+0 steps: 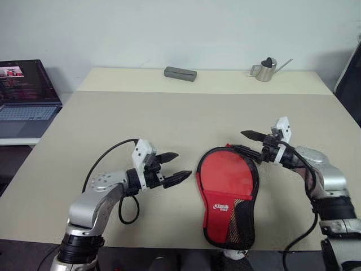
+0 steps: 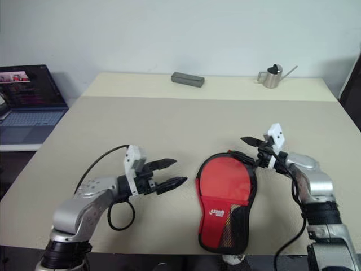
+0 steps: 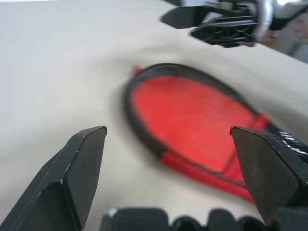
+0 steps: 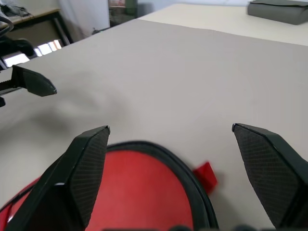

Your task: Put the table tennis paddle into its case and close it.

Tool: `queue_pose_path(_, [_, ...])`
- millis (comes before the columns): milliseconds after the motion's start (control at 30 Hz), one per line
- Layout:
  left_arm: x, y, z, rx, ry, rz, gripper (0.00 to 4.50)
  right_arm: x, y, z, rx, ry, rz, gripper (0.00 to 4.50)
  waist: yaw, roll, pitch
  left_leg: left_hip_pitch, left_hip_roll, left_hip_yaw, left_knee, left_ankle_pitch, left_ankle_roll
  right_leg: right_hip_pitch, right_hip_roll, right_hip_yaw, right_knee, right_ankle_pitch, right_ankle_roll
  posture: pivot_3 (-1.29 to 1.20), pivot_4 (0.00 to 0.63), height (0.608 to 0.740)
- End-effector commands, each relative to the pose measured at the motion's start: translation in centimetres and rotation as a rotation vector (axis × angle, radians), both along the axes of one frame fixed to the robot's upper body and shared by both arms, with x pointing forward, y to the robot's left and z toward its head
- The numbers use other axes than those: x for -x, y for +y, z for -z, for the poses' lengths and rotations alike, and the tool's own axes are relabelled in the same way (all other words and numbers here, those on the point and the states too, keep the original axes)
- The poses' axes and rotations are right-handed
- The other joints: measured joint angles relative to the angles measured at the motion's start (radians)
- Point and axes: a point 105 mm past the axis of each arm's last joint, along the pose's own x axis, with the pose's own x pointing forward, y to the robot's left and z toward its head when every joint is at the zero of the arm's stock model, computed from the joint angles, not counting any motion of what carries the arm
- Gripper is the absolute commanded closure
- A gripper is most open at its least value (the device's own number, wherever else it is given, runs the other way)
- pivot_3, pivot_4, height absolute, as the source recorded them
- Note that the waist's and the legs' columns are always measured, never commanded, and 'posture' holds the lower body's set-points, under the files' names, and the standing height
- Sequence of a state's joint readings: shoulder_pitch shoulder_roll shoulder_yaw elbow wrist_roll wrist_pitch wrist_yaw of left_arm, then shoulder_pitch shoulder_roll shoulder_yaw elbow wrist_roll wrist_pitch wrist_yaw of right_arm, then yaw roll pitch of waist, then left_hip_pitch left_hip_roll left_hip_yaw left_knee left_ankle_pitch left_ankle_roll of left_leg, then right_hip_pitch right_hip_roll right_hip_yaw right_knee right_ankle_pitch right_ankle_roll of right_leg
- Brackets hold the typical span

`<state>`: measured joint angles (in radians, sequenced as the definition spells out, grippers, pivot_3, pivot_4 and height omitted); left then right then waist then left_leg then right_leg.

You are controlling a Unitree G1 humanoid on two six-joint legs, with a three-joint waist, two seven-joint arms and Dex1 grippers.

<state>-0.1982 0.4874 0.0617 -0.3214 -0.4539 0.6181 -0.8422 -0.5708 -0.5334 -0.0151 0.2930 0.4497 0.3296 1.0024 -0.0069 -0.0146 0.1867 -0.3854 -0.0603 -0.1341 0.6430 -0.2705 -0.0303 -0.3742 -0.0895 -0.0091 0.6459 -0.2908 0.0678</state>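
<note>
Now, state and risk:
Case (image 1: 227, 195): flat on the tabletop (image 1: 169, 118), between both grippers.
Left gripper (image 1: 172, 167): wide, empty.
Right gripper (image 1: 246, 141): wide, empty, at the rim.
Paddle: cannot tell where.
Risk: the soft case may slide when pushed.

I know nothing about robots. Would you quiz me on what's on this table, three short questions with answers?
1. True or false: the left end effector grips the red and black paddle-shaped fabric case.
2. Which stands at the table's far edge beside the grey rectangular box: A) a small metal watering can, B) a bottle, C) a bowl?
3. Fill in: both end effectors are ____.

Key: 1 false, it is apart from it; 2 A; 3 open, the right end effector too.
</note>
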Motion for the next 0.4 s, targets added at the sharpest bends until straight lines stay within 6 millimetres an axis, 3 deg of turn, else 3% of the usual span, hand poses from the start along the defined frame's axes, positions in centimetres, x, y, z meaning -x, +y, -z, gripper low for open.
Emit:
queue_pose_path(33, [-0.5,0.9,-1.3,-0.028,-0.113,-0.073,0.0,-1.5,-0.4,-0.2,0.012,-0.042,0.021,0.05,0.004,0.0,0.0,0.0,0.0,0.0,0.0,0.0,0.0,0.0,0.0,0.0,0.0,0.0,0.0,0.0,0.15,0.74])
queue_pose_path(167, [-2.0,0.7,-2.0,-0.042,-0.169,-0.107,0.0,-3.0,-1.9,-0.5,0.055,-0.089,0.067,0.05,0.006,0.0,0.0,0.0,-0.001,0.0,0.001,0.0,-0.001,0.0,0.0,0.0,0.001,0.001,-0.001,0.0,0.15,0.74])
queue_pose_path(400, [-3.4,0.8,-1.2,-0.064,-0.192,-0.139,0.0,-3.1,-2.2,-0.6,0.11,-0.113,0.041,0.05,-0.004,0.0,0.0,0.0,0.0,0.001,0.0,0.001,-0.001,-0.001,0.0,0.001,0.001,0.001,-0.001,0.0,0.15,0.74])
